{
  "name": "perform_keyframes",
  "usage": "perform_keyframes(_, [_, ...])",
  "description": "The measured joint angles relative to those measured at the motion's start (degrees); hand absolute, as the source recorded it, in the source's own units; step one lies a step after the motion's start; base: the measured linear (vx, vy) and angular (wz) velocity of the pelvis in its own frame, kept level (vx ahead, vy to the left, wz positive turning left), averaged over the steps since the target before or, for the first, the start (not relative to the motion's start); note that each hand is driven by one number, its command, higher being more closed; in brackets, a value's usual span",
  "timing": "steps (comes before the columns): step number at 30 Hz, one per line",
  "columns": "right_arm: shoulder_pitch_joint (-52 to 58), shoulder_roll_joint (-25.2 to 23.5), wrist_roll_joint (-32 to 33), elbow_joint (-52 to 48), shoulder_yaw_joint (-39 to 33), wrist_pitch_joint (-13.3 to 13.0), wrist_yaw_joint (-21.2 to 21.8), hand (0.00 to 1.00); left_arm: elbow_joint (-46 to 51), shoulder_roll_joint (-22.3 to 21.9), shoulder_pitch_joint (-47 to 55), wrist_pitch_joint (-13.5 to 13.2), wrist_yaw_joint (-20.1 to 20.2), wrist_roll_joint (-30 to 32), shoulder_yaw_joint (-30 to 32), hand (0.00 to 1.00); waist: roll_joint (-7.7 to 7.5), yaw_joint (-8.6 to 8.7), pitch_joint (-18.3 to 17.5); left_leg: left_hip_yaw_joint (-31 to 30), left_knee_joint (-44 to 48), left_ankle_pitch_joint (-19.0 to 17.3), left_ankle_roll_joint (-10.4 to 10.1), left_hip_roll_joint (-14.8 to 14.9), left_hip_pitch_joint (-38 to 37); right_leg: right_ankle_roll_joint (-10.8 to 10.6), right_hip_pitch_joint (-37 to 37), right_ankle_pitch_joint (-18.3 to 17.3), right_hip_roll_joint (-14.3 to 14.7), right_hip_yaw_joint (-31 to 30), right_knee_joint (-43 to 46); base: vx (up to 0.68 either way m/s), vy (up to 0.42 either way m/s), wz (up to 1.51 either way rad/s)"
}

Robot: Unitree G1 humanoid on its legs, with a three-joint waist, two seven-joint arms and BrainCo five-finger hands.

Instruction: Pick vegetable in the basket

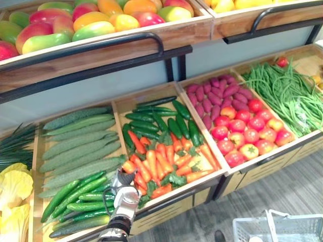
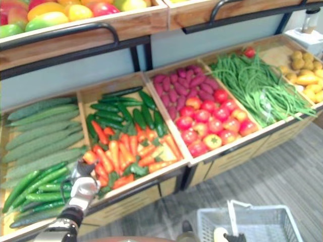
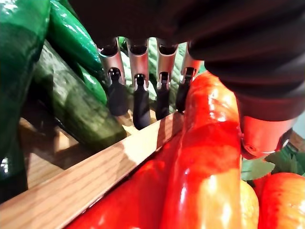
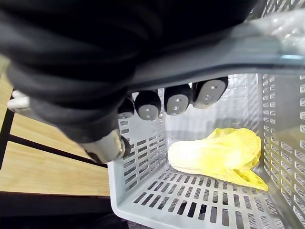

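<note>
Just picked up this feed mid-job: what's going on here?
The left hand, fingers straight, reaches over the wooden divider between long green cucumbers and orange carrots, beside one carrot but not gripping it. The right hand is curled round the handle of a grey plastic basket that holds one pale yellow cabbage.

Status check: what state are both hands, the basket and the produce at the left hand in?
left hand: open, fingers straight, tips at the wooden divider beside a carrot.
carrot: lying in its bin, not lifted.
basket: holds one cabbage.
cabbage: lying on the basket's floor.
right hand: shut on the basket's handle.
</note>
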State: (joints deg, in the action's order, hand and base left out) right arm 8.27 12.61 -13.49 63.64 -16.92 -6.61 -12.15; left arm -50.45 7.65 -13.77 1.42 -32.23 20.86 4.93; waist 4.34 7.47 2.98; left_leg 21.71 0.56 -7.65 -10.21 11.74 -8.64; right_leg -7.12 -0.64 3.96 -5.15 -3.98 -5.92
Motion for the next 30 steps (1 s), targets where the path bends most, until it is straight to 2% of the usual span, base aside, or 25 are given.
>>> perform_keyframes(11, [-0.5, -0.1, 0.0, 0.2, 0.1, 0.0, 0.1, 1.0, 0.9, 0.7, 0.0, 0.4, 1.1, -2.7, 0.0, 1.0, -0.48, -0.04, 1.0, -0.7, 0.0, -0.1, 0.1, -0.1, -0.6, 0.0, 0.9, 0.0, -0.2, 0.8, 0.0, 0.0, -0.002, 0.01])
perform_keyframes(12, [-0.5, -0.2, 0.0, 0.2, 0.1, 0.0, 0.1, 1.0, 2.0, 0.7, 0.0, 0.8, 1.2, -2.8, 0.3, 1.0, -0.21, -0.04, 0.9, -0.9, 0.0, -0.1, 0.1, -0.1, -0.5, 0.0, 1.0, 0.0, -0.3, 0.9, 0.0, -0.01, -0.009, 0.09])
perform_keyframes(15, [-0.6, -0.3, 0.0, 0.2, 0.6, 0.0, 0.1, 1.0, 6.5, 0.7, 0.1, 1.7, 1.3, -3.8, 1.2, 1.0, -0.97, -0.01, 1.5, -2.2, 0.7, -0.1, 0.1, -0.1, 0.3, 0.0, 1.2, 0.0, -0.5, 2.1, 0.0, -0.02, -0.015, 0.16])
perform_keyframes(20, [-1.2, -0.3, 0.0, 0.2, 1.5, 0.0, 0.2, 1.0, 15.1, 0.8, -0.8, 1.6, 1.0, -3.7, 1.3, 1.0, -1.25, -0.11, 1.7, -3.4, 1.0, 0.1, 0.4, -0.1, 0.6, 0.1, 1.2, -0.1, -0.7, 3.2, 1.0, -0.03, -0.013, 0.1])
perform_keyframes(30, [-1.2, -0.3, 0.0, -0.1, 1.6, 0.0, 0.3, 1.0, 22.6, 0.9, -2.3, 1.6, -1.0, -1.6, 2.3, 1.0, -1.33, -0.05, 1.6, -4.4, 1.5, 0.8, 0.6, -0.2, 1.3, 0.3, 0.6, -0.2, -0.9, 4.1, 2.3, -0.05, -0.011, 0.04])
